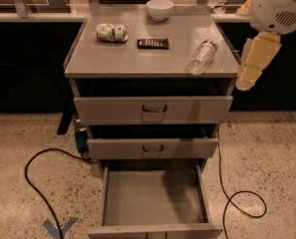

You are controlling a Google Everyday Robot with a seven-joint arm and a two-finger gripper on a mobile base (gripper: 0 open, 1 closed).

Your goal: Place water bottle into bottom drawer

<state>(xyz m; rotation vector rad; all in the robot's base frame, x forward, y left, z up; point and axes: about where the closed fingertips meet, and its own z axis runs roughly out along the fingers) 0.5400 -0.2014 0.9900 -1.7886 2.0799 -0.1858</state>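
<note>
Small clear ribbed plastic water bottle (202,57) is found lying on grey table (137,61), ungrasped. Wide grey metal bottom drawer (152,198) is pulled open. Cream gripper (249,68) is positioned right of the table, apart from the bottle; its state cannot be told. Pickup and placement are outstanding.

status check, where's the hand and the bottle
Hand right of cabinet, apart from water bottle. Bottle lying on cabinet top. Bottom drawer open, nothing blocking.

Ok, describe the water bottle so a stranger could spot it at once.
On the grey cabinet top, look near the right edge, beside which the gripper hangs. The water bottle lies there on its side, clear and ribbed, unlike the opaque can, dark bar and white bowl.
</note>
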